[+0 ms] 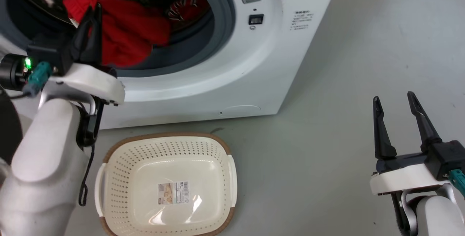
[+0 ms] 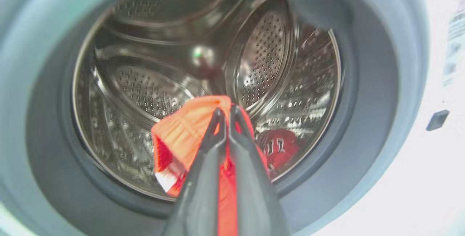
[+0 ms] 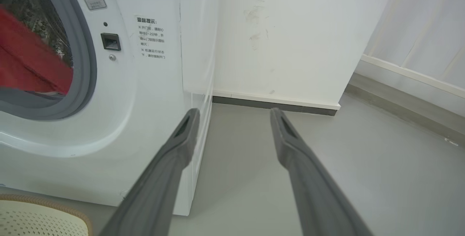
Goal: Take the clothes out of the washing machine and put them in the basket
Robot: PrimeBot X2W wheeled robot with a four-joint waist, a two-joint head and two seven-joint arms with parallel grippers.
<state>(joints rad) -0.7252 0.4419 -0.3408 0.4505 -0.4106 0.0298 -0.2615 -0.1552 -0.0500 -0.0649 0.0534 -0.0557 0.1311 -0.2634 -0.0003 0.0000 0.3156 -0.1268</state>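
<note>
My left gripper (image 1: pixel 92 11) is at the mouth of the washing machine (image 1: pixel 254 69), shut on the plain red garment (image 1: pixel 127 32), which hangs over the grey gasket. In the left wrist view the closed fingers (image 2: pixel 228 114) pinch the red cloth (image 2: pixel 185 130), and the lettered red jersey (image 2: pixel 278 149) lies deeper in the steel drum. The jersey (image 1: pixel 187 5) also shows at the drum's right. The cream basket (image 1: pixel 109 178) sits on the floor below the porthole, with nothing in it but its label sticker. My right gripper (image 1: pixel 394 101) stands open over bare floor, far right.
A white wall with a dark baseboard (image 3: pixel 276 105) runs behind the machine's right side. Grey floor (image 1: pixel 327 163) stretches to the right of the basket. A corner of the basket (image 3: pixel 40 218) shows in the right wrist view.
</note>
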